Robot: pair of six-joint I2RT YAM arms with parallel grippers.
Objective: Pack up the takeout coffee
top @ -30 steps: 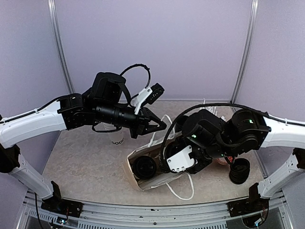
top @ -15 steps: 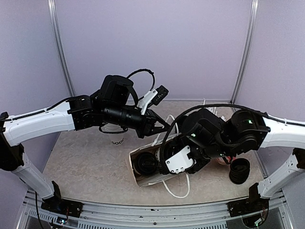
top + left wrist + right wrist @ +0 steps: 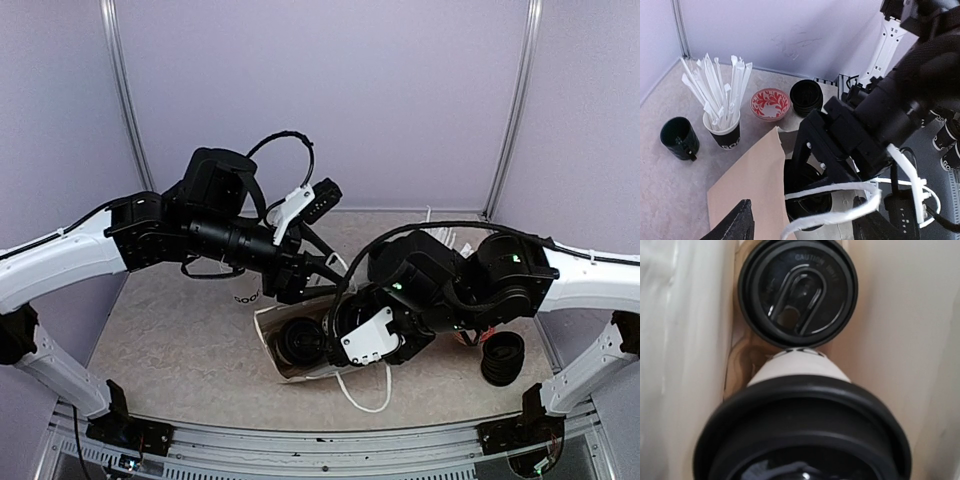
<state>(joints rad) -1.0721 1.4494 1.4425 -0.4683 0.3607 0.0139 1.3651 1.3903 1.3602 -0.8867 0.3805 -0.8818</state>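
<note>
So, quick rundown for you. Your left pincer (image 3: 802,222) is spread wide, and the white handle (image 3: 840,192) of the paper bag (image 3: 750,185) runs loose across the gap between its fingers, not pinched by either one. From overhead it hovers just past the bag's far edge, at about 12 o'clock from the bag's mouth.

Your right pincer (image 3: 335,325) is pushed down into that mouth. Its fingers are well apart, not clamped shut.

Both coffees are inside the bag. In the right wrist view the first coffee cup (image 3: 797,292) sits at 12 o'clock, black lid facing the camera, raised lettering readable. The second coffee cup (image 3: 800,372) fills 6 o'clock, very close to the lens, and its white side meets the first cup's lid edge. Overhead one black lid shows fully through the mouth and a second partly, by your right pincer.

The bag stands on the table (image 3: 170,330) at about 6 o'clock from its middle. A stack of black lids (image 3: 503,357) sits at 3 o'clock from the bag. The left wrist view also catches a cup of white sticks (image 3: 722,130), a red bowl (image 3: 770,102) and a dark mug (image 3: 679,137).
</note>
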